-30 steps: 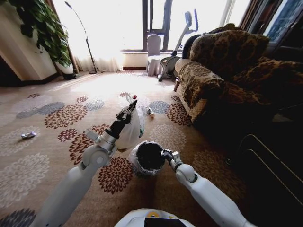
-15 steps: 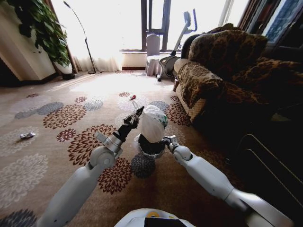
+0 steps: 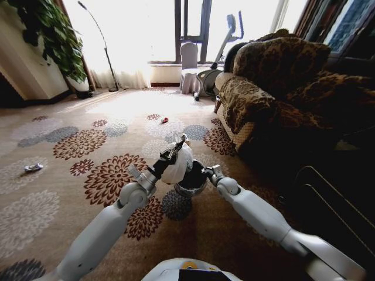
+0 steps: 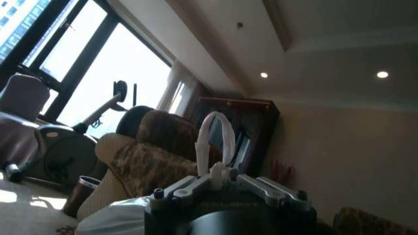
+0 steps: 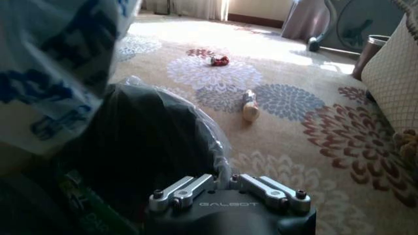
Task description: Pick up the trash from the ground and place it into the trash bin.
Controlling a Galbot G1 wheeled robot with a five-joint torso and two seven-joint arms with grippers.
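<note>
the white knotted bag (image 3: 177, 164) is thin, crinkled plastic with a soft sheen and blue print. the trash bin (image 3: 193, 178) is dark, matt plastic under a wrinkled, translucent film liner. the carpet (image 3: 70, 175) looks like short, matt woven pile. the sofa (image 3: 275, 88) is plush patterned cloth. the left gripper (image 4: 220, 182) shows brushed silver metal links on a matt black body.

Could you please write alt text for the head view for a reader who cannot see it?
The left claw holds a white knotted plastic bag over the black trash bin, which the right claw grips by its rim above a flowered carpet. A sofa stands to the right.
</note>
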